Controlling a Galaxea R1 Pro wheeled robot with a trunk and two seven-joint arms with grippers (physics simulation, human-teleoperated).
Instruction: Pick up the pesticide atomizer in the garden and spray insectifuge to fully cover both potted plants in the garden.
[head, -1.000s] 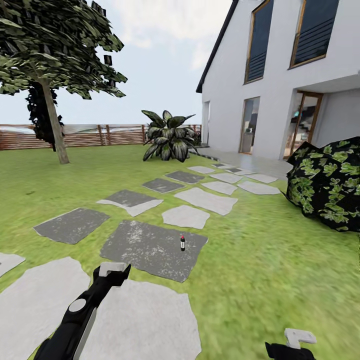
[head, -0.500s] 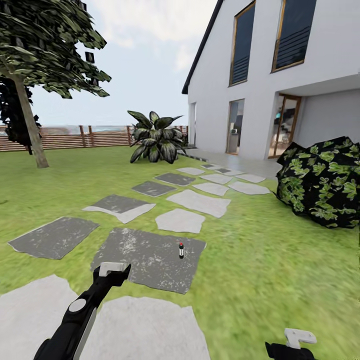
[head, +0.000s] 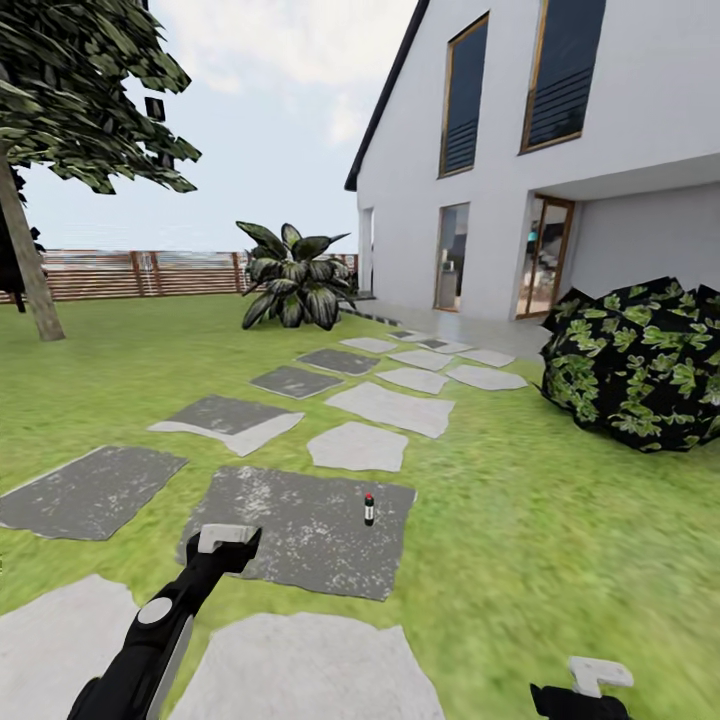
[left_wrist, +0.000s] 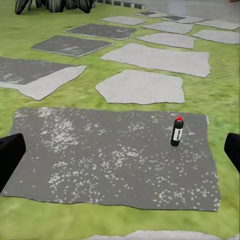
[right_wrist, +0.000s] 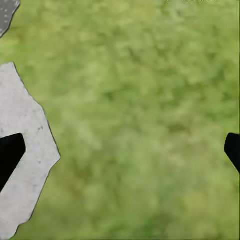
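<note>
The pesticide atomizer (head: 368, 508) is a small dark bottle with a white label and a red cap. It stands upright on a dark grey stepping stone (head: 300, 530) in the garden lawn (head: 520, 520). My left gripper (head: 228, 540) hangs short of that stone, to the bottle's left. In the left wrist view the atomizer (left_wrist: 176, 132) stands ahead of the open left gripper (left_wrist: 120, 152), nearer one fingertip (left_wrist: 233, 150). My right gripper (head: 597, 675) is low at the right, and the right wrist view shows it (right_wrist: 120, 152) open over grass. The potted plants are in view.
Pale and dark stepping stones (head: 390, 408) lead to a white house (head: 560, 170). A dark leafy bush (head: 640, 365) sits on the right. A broad-leaved plant (head: 290, 275) and a wooden slat fence (head: 150, 272) stand at the back, a tree (head: 40, 150) far left.
The whole picture has shifted left and down a little, so the camera has turned right and moved closer. Both arms keep their place in the picture. The atomizer stands as before.
</note>
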